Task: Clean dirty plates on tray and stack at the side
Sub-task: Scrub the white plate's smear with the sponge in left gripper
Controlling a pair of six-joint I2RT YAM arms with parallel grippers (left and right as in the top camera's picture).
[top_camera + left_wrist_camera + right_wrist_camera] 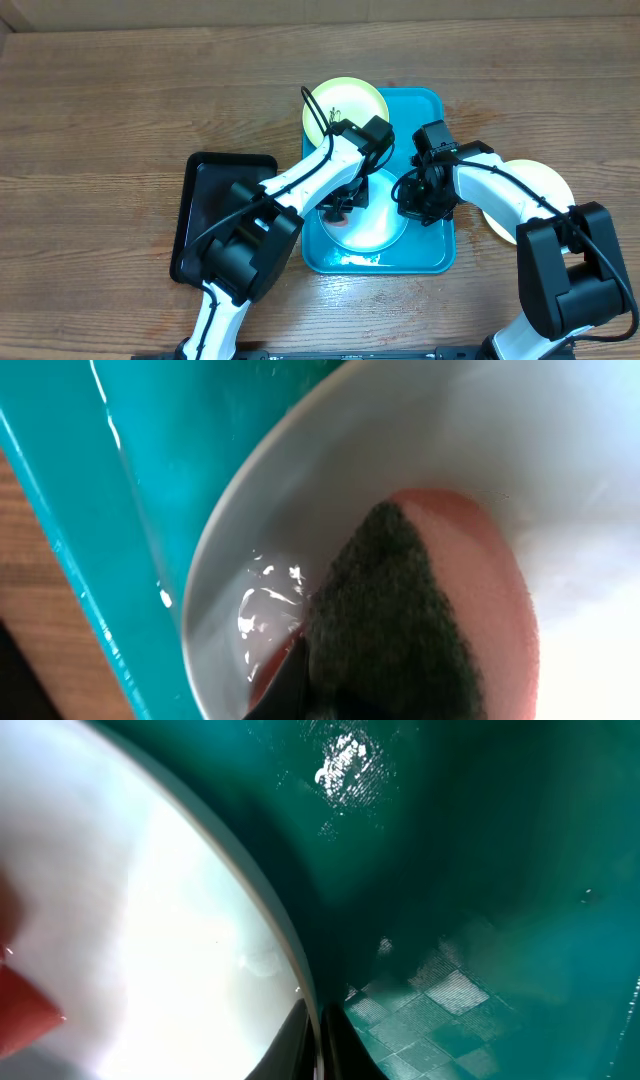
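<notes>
I'm counting one white plate (385,232) lying in the tray (428,110) and two yellowish plates (345,103) (535,180) beside it, three in all, with the arms covering parts. Left gripper (345,205) is pinching one sponge (400,620) against the white plate; right gripper (420,200) is nipping its rim — fingertips mostly cut off.

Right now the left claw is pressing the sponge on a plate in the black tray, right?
No. The plate sits in the turquoise tray, not the black tray; the overhead view shows it. The left claw does press the sponge on it.

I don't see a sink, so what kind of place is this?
Probably a robot lab, not a kitchen: two robot arms at a wooden table, a turquoise tray, and a sponge on a plate.
</notes>
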